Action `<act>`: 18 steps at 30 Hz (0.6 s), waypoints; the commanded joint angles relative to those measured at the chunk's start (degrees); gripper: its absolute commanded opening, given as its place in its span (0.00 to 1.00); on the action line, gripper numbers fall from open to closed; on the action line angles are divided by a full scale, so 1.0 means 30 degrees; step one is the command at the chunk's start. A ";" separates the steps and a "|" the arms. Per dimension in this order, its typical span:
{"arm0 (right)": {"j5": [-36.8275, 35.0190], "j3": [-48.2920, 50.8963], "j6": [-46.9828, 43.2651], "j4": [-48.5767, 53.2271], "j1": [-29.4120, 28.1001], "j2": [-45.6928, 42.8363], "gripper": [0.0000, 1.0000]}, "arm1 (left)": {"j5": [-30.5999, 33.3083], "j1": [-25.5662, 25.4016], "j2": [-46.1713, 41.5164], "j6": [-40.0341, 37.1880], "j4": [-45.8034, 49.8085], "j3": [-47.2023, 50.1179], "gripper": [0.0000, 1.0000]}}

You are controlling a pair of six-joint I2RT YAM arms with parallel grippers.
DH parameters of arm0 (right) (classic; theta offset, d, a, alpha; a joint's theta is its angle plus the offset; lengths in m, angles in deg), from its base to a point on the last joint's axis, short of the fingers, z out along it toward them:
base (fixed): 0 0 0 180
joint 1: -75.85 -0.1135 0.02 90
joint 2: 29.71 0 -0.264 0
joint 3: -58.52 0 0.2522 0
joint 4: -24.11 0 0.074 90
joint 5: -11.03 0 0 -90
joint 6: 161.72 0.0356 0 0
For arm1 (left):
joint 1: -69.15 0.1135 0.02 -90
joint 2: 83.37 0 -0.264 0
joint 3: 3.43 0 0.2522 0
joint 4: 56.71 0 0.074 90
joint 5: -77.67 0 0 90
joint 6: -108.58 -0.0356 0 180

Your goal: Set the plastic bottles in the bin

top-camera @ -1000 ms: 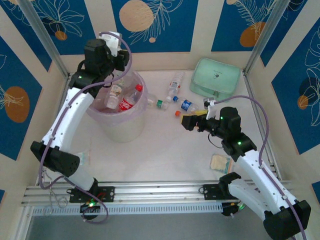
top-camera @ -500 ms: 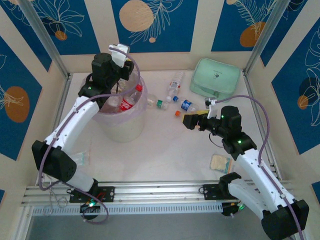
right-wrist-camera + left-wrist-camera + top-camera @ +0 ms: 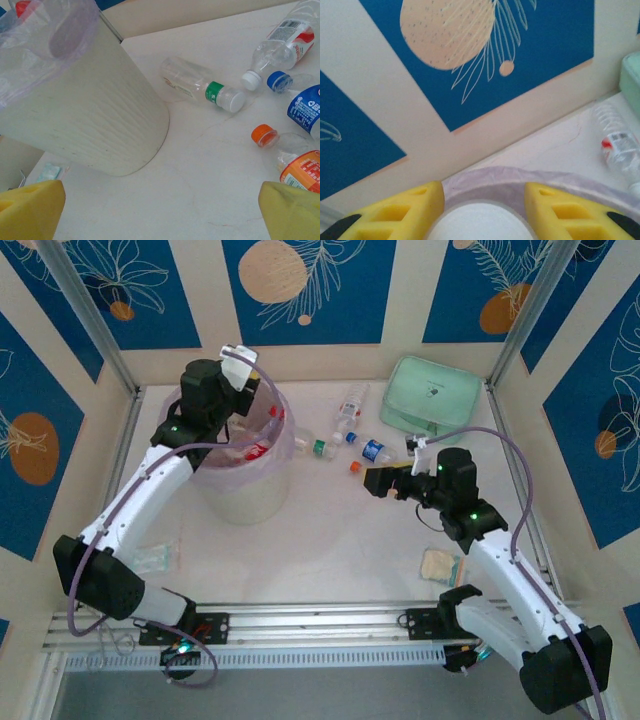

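Left end effector (image 3: 483, 200) above the bin's (image 3: 246, 502) far rim; right end effector (image 3: 162, 195) open to the bin's right.

The bin stood on the desk (image 3: 330, 540) and held a red-labelled bottle (image 3: 256, 449) inside its liner. The left end effector's yellow fingers (image 3: 415, 207) were partly apart with a pale round shape between them; I could not tell whether they gripped it. The right end effector was spread wide and held nothing, well above the desk, to the right of the bin. More plastic bottles (image 3: 350, 435) lay loose on that side: a green-labelled bottle (image 3: 197, 84) nearest the bin's wall, then a red-and-white-labelled bottle (image 3: 282, 42), a blue-capped bottle (image 3: 305, 102) and an orange-capped bottle (image 3: 292, 162) further off. Beyond them, far right of the bin, sat a mint-green case (image 3: 432, 395).
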 commanded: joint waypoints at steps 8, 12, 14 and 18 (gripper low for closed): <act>0.0614 -0.0568 0.0110 -0.0120 0.0090 0.0723 0.99 | -0.1049 0.0293 0.2027 0.0741 0.2599 0.1844 0.00; 0.0199 -0.0720 -0.0114 0.0805 0.0119 0.0727 0.99 | -0.1426 0.0365 0.3488 0.1114 0.2702 0.1559 0.00; 0.0250 -0.0553 -0.0014 0.0809 0.0126 0.0723 1.00 | -0.1395 0.0359 0.3821 0.1339 0.2582 0.1577 0.00; 0.0156 -0.0803 -0.0144 0.1198 0.0164 0.0930 1.00 | -0.1619 0.0394 0.3374 0.1781 0.2742 0.1179 0.18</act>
